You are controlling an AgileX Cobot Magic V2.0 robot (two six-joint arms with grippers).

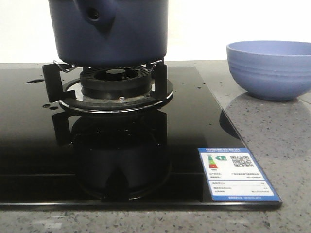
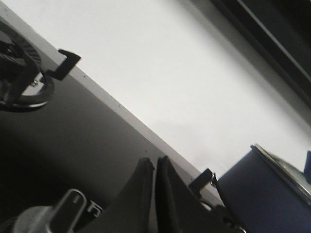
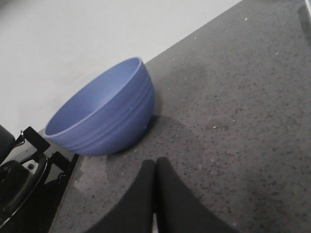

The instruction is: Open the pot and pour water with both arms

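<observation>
Dark navy-blue pot (image 1: pixel 109 31) seated on the black pan-support prongs (image 1: pixel 52 80) of a gas burner (image 1: pixel 115 82), far-left part of the scene, handle socket (image 1: pixel 95 14) facing the camera. Top of the pot cut off by the front view's edge. Seen again in the left wrist view (image 2: pixel 257 194), with a bright metal rim, apparently a lid edge (image 2: pixel 282 167), along its top.

Burner mounted on a glossy black glass cooktop (image 1: pixel 184 121), pot and burner mirrored in the glass. Blue-bordered energy label (image 1: pixel 235 172) stuck on the near-right corner of the cooktop. Speckled grey countertop (image 1: pixel 282 141) around the hob.

Lighter blue ribbed bowl (image 1: pixel 269 68) upright on the countertop, right of the cooktop and apart from the pot. In the right wrist view (image 3: pixel 104 114), open side tilted from the camera's angle, interior not clearly visible.

Left gripper (image 2: pixel 155 170) closed to a thin slit, black fingers (image 2: pixel 138 194) pressed nearly together, gripping nothing, above the black cooktop with the pot off to one side, not touching it. Second burner (image 2: pixel 22 80) and a metal knob (image 2: pixel 58 216) also in that view.

Right gripper (image 3: pixel 155 170) likewise pinched together, empty, above the grey countertop just near of the bowl, not in contact with it.

Neither arm visible in the front view.
</observation>
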